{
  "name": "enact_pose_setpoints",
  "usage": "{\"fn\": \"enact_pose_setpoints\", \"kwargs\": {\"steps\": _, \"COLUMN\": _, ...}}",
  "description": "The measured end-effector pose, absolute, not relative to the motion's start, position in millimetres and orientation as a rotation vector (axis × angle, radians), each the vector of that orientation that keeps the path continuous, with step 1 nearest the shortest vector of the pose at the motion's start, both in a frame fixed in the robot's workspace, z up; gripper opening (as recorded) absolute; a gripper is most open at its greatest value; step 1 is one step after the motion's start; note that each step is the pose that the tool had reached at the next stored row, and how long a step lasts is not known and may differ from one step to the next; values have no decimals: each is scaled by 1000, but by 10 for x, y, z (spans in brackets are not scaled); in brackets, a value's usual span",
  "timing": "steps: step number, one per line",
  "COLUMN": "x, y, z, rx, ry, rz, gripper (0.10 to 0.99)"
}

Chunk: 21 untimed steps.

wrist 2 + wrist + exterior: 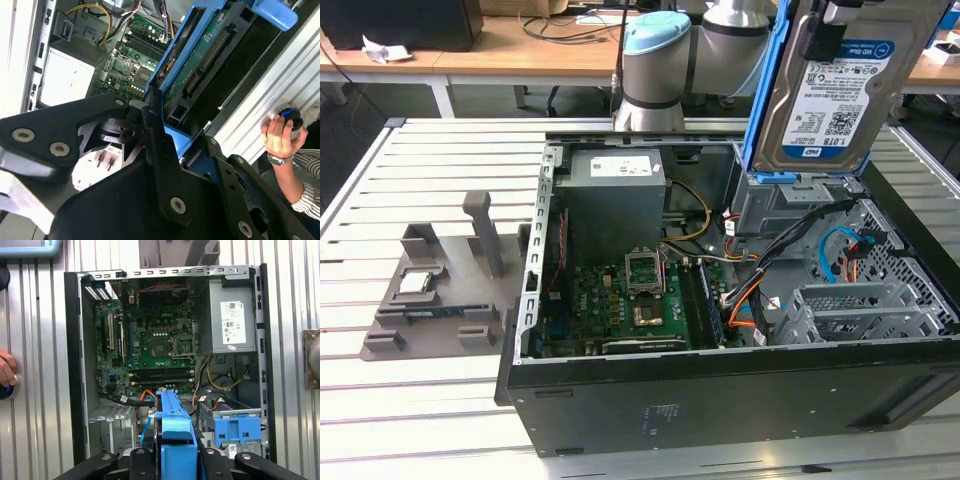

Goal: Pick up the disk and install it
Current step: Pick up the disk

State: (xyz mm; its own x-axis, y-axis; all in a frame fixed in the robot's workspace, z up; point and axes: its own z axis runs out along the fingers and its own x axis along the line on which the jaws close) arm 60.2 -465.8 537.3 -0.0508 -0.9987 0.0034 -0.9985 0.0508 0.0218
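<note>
A slatted aluminium table (420,400) with long parallel grooves carries the scene. On it lies an open computer case (720,400), a black, matte, box-shaped tower on its side, filling the exterior view from the centre out to four o'clock. Behind the case, at twelve o'clock, stands the arm (655,70), a smooth grey cylinder with a pale blue cap.

Inside the case, a plain grey sheet-metal power supply (615,200) sits toward eleven o'clock of the case's middle. A green motherboard (620,300), studded with a square socket and long slots, lies at seven o'clock of it. Bundled black, orange and yellow cables run across to the perforated metal bays at three o'clock.

At nine o'clock in the exterior view, right beside the case, a grey moulded fixture (440,290) with upright posts holds a small square silver chip (417,281).

The disk (835,100) is held in the air at one o'clock of the exterior view, standing nearly upright. It is a flat silver rectangle with a blue-and-white label, framed by a glossy blue bracket. It hangs just above a grey metal cage (227,412) topped by a blue plastic piece (237,427); whether they touch cannot be told.

The black, bolted pincer (172,460) is closed on the disk's bracket, one finger on each side.

A person's hand (280,135) rests on a round knob on the table.
</note>
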Motion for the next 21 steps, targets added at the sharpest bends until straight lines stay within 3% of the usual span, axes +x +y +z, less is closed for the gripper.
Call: {"fn": "enact_pose_setpoints", "kwargs": {"steps": 21, "x": 617, "y": -5191, "z": 5368, "rx": 2143, "ry": -2262, "rz": -9, "gripper": 369}}
